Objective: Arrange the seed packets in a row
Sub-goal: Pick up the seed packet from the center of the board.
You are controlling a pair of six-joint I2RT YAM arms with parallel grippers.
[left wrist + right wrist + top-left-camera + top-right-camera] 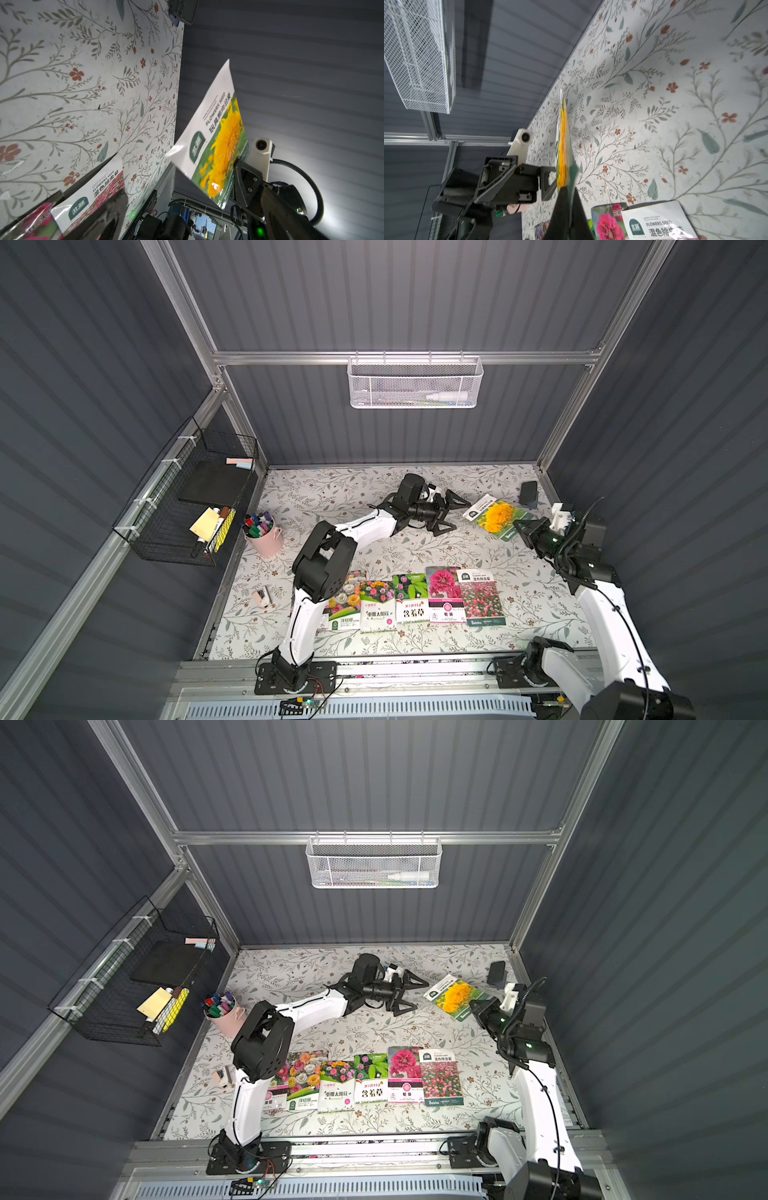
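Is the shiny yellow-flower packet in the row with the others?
No, the right gripper holds the glossy rectangular yellow-flower seed packet up, far from the row of packets.

floral table, row of seed packets, pink cup, dark block

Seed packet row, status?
Done: six packets lie in a front row, one partly behind the left arm. In hand: the sunflower packet, lifted at the back, right gripper shut on its corner; left gripper open beside it. Left: set it at the row's right end, probably.
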